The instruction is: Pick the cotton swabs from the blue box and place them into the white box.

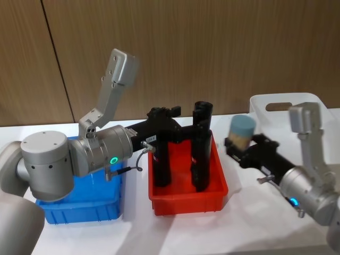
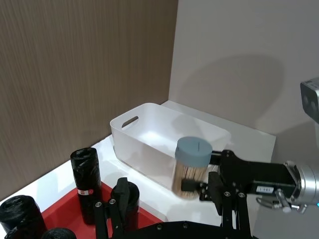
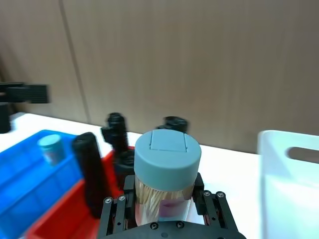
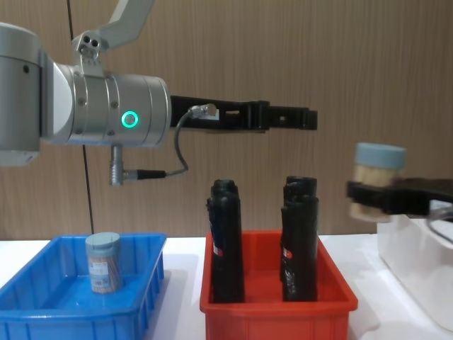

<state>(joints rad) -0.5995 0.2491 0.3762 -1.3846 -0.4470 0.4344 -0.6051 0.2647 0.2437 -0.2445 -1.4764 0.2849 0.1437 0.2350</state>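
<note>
A wood-panelled wall backs the white table (image 1: 255, 212). At the left, the bright blue shallow plastic box (image 4: 71, 312) holds one small clear, grey-lidded tub of cotton swabs (image 4: 102, 262), not yet moved. The left gripper (image 4: 294, 119) hangs above the red plastic bin (image 4: 276, 312) of tall black cylinders (image 4: 226, 241), fingers spread and empty. The right gripper (image 4: 375, 195) clamps a second tub (image 4: 380, 177) in the air just short of the translucent white box (image 4: 417, 255). The box looks empty, and nothing seems to block the drop.

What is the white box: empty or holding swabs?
Empty where visible: the white box shows a bare floor; the right gripper holds cotton swabs outside it.
</note>
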